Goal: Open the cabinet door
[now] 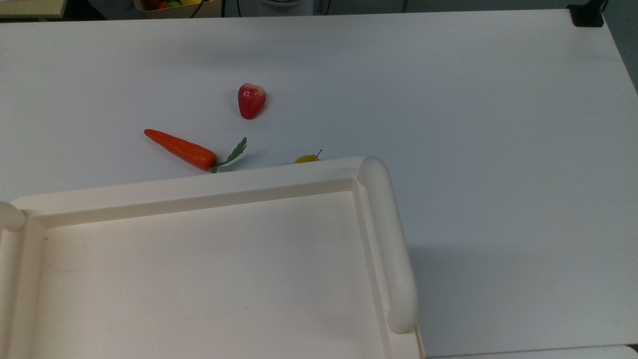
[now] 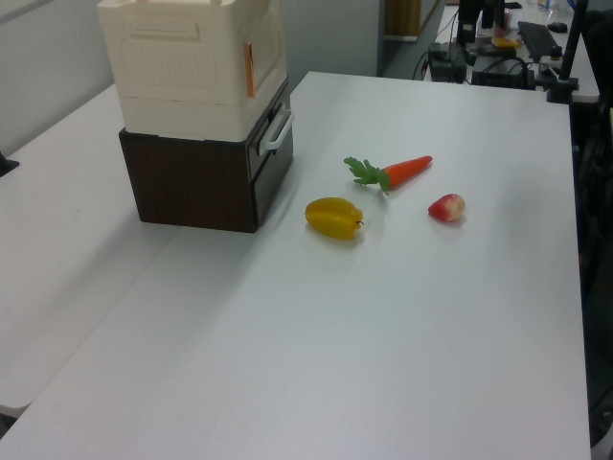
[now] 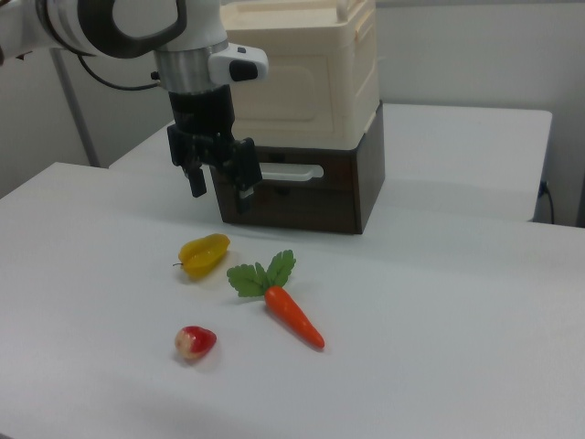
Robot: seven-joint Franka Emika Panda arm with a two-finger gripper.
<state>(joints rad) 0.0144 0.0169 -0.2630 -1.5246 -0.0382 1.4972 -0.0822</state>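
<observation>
In the right view, the arm (image 3: 110, 23) reaches in from the right view's upper left, and its gripper (image 3: 219, 187) hangs above the table with both fingers pointing down, spread apart and holding nothing. Just behind it stands the cabinet (image 3: 306, 78), a cream unit on a dark brown base (image 3: 311, 197). The cabinet door (image 3: 302, 73) on the cream front is closed. A pale bar handle (image 3: 291, 171) runs across the dark base, just right of the gripper.

On the white table (image 3: 439, 347), left to right in the right view: a red toy fruit (image 3: 196, 342) nearest, a yellow toy fruit (image 3: 204, 253) below the gripper, and a toy carrot (image 3: 291, 313) with green leaves.

In the top view the cabinet's recessed top (image 1: 199, 279) fills the near left.
</observation>
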